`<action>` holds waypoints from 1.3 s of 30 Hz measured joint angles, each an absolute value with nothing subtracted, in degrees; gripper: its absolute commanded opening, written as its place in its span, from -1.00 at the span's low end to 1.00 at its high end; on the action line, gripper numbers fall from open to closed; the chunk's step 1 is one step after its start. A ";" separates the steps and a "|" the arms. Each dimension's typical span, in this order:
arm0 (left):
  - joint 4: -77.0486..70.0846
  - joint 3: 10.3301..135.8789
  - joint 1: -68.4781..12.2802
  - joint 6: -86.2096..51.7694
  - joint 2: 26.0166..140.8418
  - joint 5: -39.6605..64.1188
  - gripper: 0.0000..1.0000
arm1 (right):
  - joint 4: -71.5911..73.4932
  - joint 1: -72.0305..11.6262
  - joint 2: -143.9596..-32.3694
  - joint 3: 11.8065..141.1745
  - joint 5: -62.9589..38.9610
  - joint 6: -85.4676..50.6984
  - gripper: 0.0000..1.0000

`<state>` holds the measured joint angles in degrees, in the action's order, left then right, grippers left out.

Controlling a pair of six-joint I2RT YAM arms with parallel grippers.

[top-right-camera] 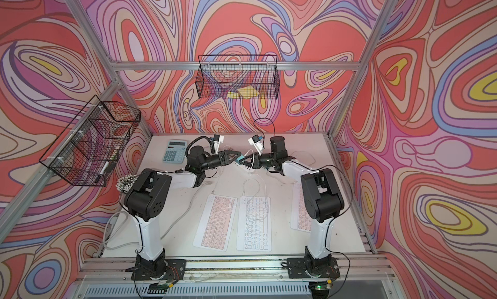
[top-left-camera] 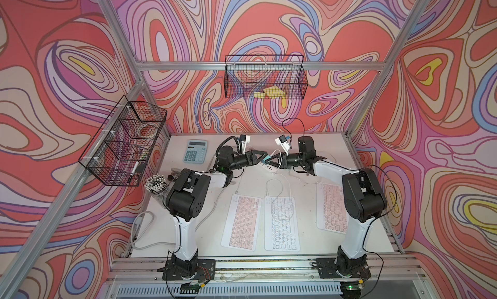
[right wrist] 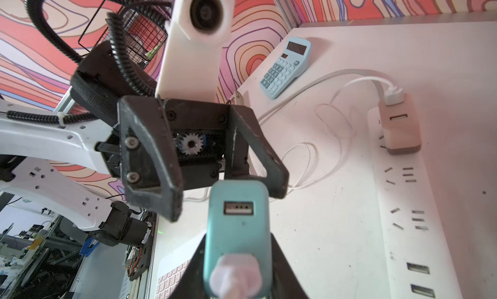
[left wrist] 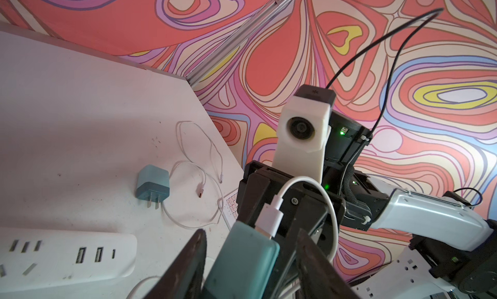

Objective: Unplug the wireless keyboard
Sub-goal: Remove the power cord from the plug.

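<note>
At the centre of both top views, the right gripper clamped the teal charger, a white cable plugged into it. The left gripper straddled the charger's free end, jaws apart. The white keyboard lay lower centre, cable looped across it.

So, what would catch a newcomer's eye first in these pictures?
The two tools meet above the table's far side: the right tool is shut on a teal charger and the left tool stands open around its other end. Nearer, three keyboards lie side by side.
</note>
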<state>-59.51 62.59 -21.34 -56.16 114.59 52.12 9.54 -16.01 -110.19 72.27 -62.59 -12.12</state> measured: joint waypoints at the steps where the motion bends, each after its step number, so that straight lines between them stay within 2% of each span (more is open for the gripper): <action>1: -59.35 62.59 -21.39 -56.14 114.59 52.27 0.09 | 9.96 -16.01 -110.19 72.27 -62.96 -12.47 -0.75; 5: -59.09 62.59 -21.45 -56.18 114.74 52.71 0.07 | 11.29 -16.01 -110.19 72.07 -63.92 -13.19 -0.75; 12: -63.00 62.89 -21.69 -60.03 116.62 54.59 -0.17 | 13.34 -15.88 -110.19 70.46 -65.54 -14.79 -0.75; 23: -68.82 62.17 -21.61 -63.96 117.12 56.99 -0.14 | 21.91 -15.84 -111.35 69.28 -69.65 -21.02 -0.75; 25: -69.43 61.49 -21.67 -64.55 117.12 56.99 -0.20 | 23.49 -15.84 -111.81 69.19 -69.95 -22.00 -0.75; 33: -73.34 60.95 -21.71 -63.20 117.12 59.46 -0.65 | 31.07 -15.68 -112.42 67.42 -74.65 -32.34 -0.68; 39: -73.41 60.97 -21.69 -63.40 117.12 59.72 -1.00 | 34.20 -15.66 -113.03 66.74 -74.87 -34.13 -0.40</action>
<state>-73.41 60.97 -21.69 -63.40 117.12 59.72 34.20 -15.66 -113.03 66.74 -74.87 -34.13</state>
